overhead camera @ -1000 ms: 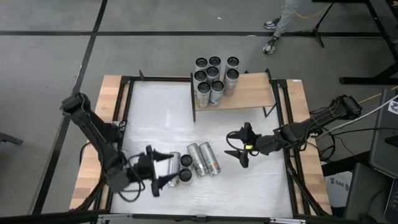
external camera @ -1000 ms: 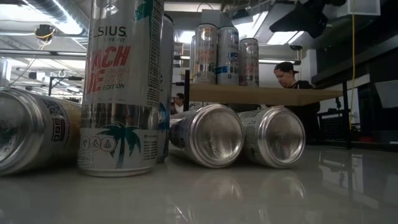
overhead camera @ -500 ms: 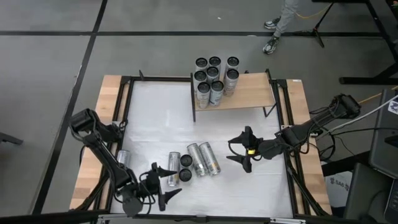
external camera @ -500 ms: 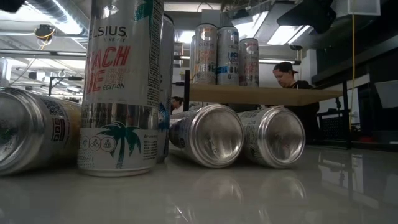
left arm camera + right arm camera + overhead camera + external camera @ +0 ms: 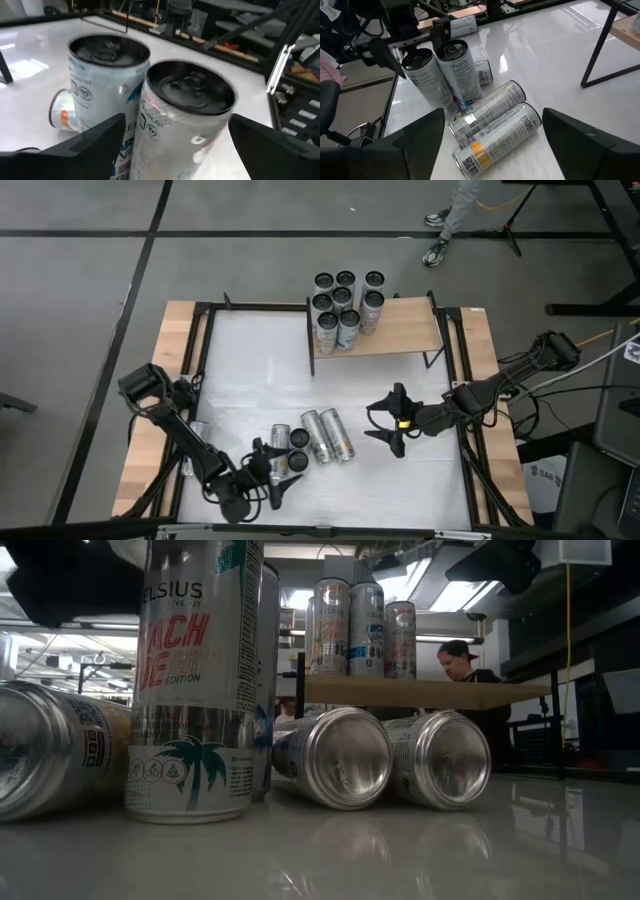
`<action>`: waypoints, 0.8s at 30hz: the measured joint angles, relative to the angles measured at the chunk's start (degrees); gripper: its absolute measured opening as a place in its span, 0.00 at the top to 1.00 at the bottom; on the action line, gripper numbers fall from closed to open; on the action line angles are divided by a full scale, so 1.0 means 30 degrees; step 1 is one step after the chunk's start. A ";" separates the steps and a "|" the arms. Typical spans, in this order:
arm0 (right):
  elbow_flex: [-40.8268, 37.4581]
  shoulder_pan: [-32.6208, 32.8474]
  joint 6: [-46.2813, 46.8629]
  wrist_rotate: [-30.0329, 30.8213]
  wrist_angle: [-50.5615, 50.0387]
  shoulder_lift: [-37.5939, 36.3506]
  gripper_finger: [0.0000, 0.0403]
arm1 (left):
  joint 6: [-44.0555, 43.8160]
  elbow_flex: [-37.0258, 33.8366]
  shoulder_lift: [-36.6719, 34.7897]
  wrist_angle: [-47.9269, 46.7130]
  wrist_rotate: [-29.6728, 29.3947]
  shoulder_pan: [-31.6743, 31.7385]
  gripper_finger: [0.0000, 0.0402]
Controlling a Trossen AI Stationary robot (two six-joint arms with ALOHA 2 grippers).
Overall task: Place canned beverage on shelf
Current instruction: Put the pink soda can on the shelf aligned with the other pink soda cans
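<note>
Left gripper (image 5: 272,480): I see it low at the near edge of the table, right by the two standing cans. Its fingers (image 5: 95,140) are spread wide, one on each side of the nearer can, and not pinching it.
Standing cans (image 5: 296,451): two tall drink cans, upright and close together. From above I only see their dark round tops. My left wrist camera shows the nearer can (image 5: 182,120) close up, with the other one (image 5: 102,85) just behind it. The low camera shows a palm tree printed on the front can (image 5: 195,680).
Lying cans (image 5: 329,435): two silver cans on their sides, side by side, just past the standing ones. The low camera shows their round ends (image 5: 345,758).
Two more lying cans: one (image 5: 279,438) lies just left of the standing pair, and another (image 5: 197,434) is near the left edge.
Right gripper (image 5: 388,423): it hangs over the table to the right of the lying cans, fingers spread and holding nothing.
Shelf (image 5: 400,330): a pale wood board at the far side of the table. Eight cans (image 5: 345,305) stand on its left end.
Person (image 5: 462,660): the low camera shows someone behind the shelf.
</note>
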 joint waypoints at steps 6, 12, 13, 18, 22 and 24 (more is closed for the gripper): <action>0.0000 -0.0007 -0.0004 0.0069 0.0000 0.0000 0.20 | 0.0016 0.0000 0.0168 0.0007 0.0682 0.0627 0.13; 0.0000 -0.0007 -0.0007 0.0080 0.0007 0.0000 0.20 | 0.0152 0.0000 0.0168 0.0014 0.3337 0.1222 0.13; 0.0000 -0.0007 -0.0007 0.0086 0.0015 0.0000 0.20 | 0.0160 0.0000 0.0168 0.0007 0.3759 0.1289 0.13; 0.0000 -0.0007 -0.0007 0.0103 0.0015 0.0000 0.20 | 0.0164 0.0000 0.0175 0.0029 0.5039 0.1378 0.13; 0.0000 -0.0007 -0.0007 0.0124 0.0019 0.0000 0.20 | 0.0163 0.0000 0.0175 0.0036 0.4993 0.1371 0.13; 0.0000 -0.0007 -0.0007 0.0131 0.0019 0.0000 0.20 | 0.0159 0.0000 0.0175 0.0036 0.4993 0.1371 0.13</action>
